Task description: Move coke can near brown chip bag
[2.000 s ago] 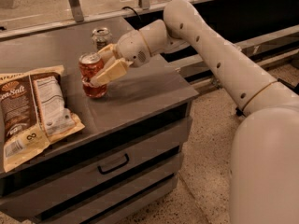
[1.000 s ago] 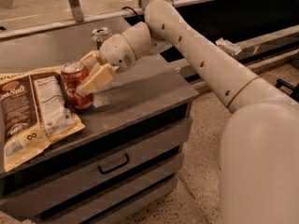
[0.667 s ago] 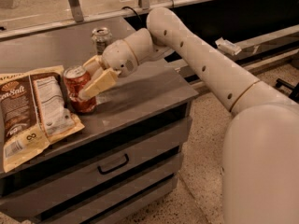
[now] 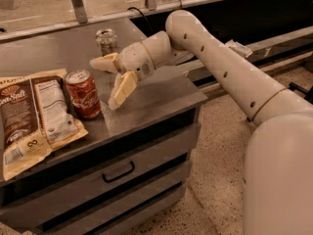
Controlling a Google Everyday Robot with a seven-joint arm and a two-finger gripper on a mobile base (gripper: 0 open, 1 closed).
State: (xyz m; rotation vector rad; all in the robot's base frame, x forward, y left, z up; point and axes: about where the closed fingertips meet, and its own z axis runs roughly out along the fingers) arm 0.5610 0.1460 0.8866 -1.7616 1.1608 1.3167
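The red coke can (image 4: 83, 94) stands upright on the grey counter (image 4: 161, 89), right beside the right edge of the brown chip bag (image 4: 32, 121). The bag lies flat at the left, label side up. My gripper (image 4: 108, 81) is open, just right of the can and apart from it. One cream finger (image 4: 103, 62) points left behind the can, the other (image 4: 120, 91) hangs down in front, to the can's right. Nothing is in the gripper.
A silver-grey can (image 4: 106, 41) stands at the back of the counter behind the gripper. The counter's right edge and front edge drop off over dark drawers (image 4: 117, 173). A railing with posts (image 4: 76, 4) runs along the back.
The gripper carried the coke can left toward the chip bag, set it down beside the bag, opened and drew back to the right.
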